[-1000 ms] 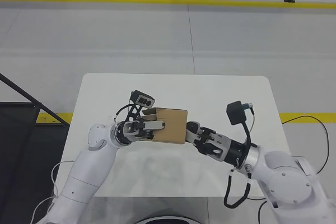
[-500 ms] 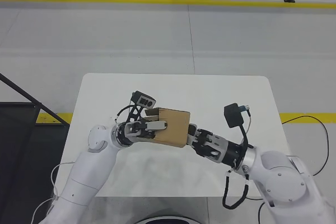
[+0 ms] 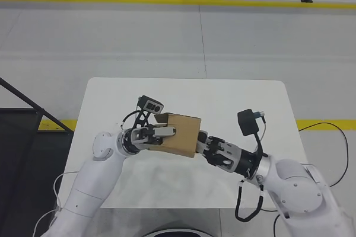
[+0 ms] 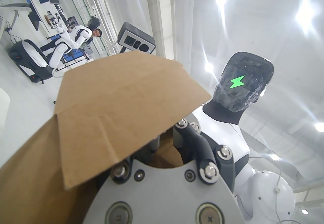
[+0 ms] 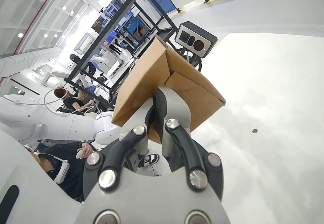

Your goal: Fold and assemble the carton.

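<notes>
A brown cardboard carton (image 3: 181,135) hangs partly folded above the middle of the white table (image 3: 243,101), held between both arms. My left gripper (image 3: 165,133) grips its left side, with the white fingers lying along the top panel. In the left wrist view a bent flap of the carton (image 4: 121,108) covers both fingertips, and only the dark finger (image 4: 192,138) linkage shows beside it. My right gripper (image 3: 202,144) is shut on the carton's right edge. In the right wrist view its fingertips (image 5: 158,100) pinch the wall of the carton (image 5: 141,83) where two end flaps meet.
A black metal frame (image 3: 12,95) and a dark floor panel stand off the table's left side. A small brown crumb (image 5: 254,130) lies on the tabletop. The table's far half and right end (image 3: 267,112) are bare.
The carton has tipped and shifted slightly toward the near edge, now showing more depth. The right arm has pushed in a little to the left; the left gripper has stayed in place.
</notes>
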Robot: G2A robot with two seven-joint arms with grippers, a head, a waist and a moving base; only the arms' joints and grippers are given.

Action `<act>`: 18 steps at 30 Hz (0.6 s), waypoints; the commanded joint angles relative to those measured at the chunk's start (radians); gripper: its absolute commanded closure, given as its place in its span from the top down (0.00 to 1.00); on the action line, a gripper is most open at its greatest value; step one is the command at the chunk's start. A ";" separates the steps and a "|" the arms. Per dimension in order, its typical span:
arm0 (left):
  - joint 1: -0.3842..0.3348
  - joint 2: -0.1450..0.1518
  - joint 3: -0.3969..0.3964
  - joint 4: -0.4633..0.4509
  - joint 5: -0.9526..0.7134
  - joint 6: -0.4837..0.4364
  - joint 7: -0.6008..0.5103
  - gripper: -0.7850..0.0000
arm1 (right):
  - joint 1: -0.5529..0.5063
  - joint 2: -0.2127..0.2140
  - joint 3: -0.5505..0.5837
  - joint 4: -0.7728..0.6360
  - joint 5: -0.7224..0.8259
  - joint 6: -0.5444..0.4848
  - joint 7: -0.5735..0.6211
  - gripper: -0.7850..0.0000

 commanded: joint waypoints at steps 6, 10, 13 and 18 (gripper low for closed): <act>-0.004 -0.001 -0.005 0.009 -0.013 -0.002 0.000 0.00 | -0.027 0.003 0.033 -0.004 0.015 -0.023 -0.012 0.05; -0.007 -0.002 -0.007 0.016 -0.018 -0.002 -0.003 0.00 | -0.052 0.005 0.061 -0.009 0.028 -0.048 -0.029 0.02; -0.009 -0.002 -0.007 0.021 -0.021 -0.003 -0.004 0.00 | -0.074 0.007 0.087 -0.015 0.047 -0.070 -0.039 0.02; -0.011 -0.003 -0.008 0.026 -0.018 -0.001 -0.005 0.00 | -0.103 0.011 0.117 -0.022 0.063 -0.090 -0.034 0.03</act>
